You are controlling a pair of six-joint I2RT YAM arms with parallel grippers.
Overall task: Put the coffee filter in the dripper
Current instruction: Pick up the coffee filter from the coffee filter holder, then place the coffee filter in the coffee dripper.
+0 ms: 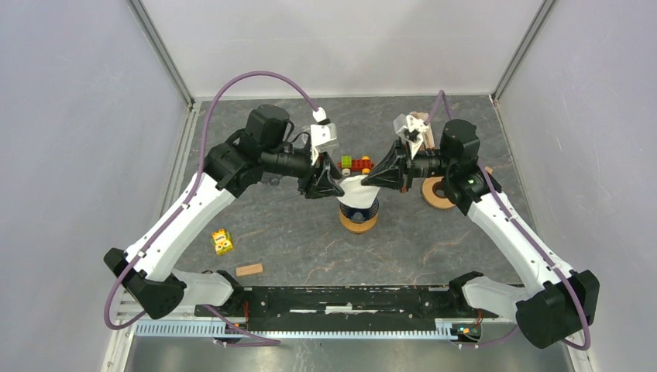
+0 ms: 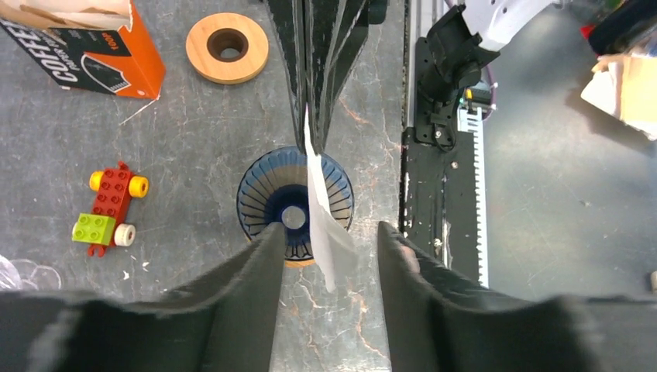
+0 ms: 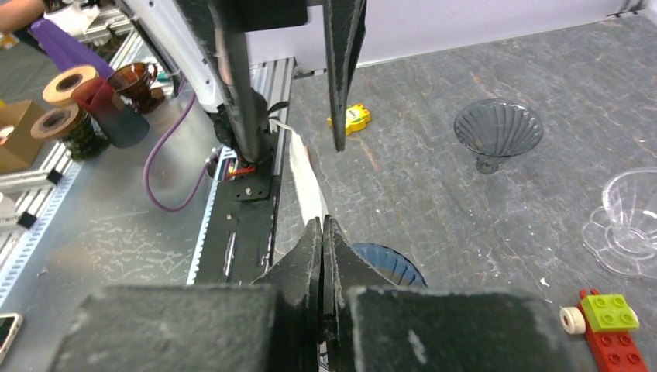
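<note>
- The dark grey stone-patterned table (image 1: 294,232) is lying beneath both grippers, which are meeting tip to tip above its middle.
- The right gripper (image 3: 322,229) is reaching in with its fingers pressed together, pinching one edge of the white paper coffee filter (image 2: 325,225).
- The left gripper (image 2: 329,232) is facing it with its fingers spread wide. The filter is hanging in the gap between them, and neither finger is touching the paper.
- The orange cardboard filter box (image 2: 85,50), its top torn open, is standing behind the right gripper, well apart from the tips.
- The blue ribbed cone-shaped dripper (image 2: 267,194) is sitting directly below the two grippers' tips on a round wooden base (image 1: 359,226), its mouth facing up.
- The filter is being held folded flat and edge-on over the dripper's mouth, not yet seated in it.
- A smoky grey ribbed glass dripper (image 3: 497,132) is standing beyond the left gripper, well apart from it.
- A clear glass dripper (image 3: 631,225) is standing near the grey one, partly cut off by the picture's edge.
- A light wooden ring (image 1: 436,194) is lying just beside the right gripper's wrist.
- A red toy brick car (image 2: 108,205) with a green brick is lying near the tips, on their far side.
- A small yellow block (image 1: 222,242) and a small wooden block (image 1: 249,270) are lying well apart from the left gripper, on its near side.
</note>
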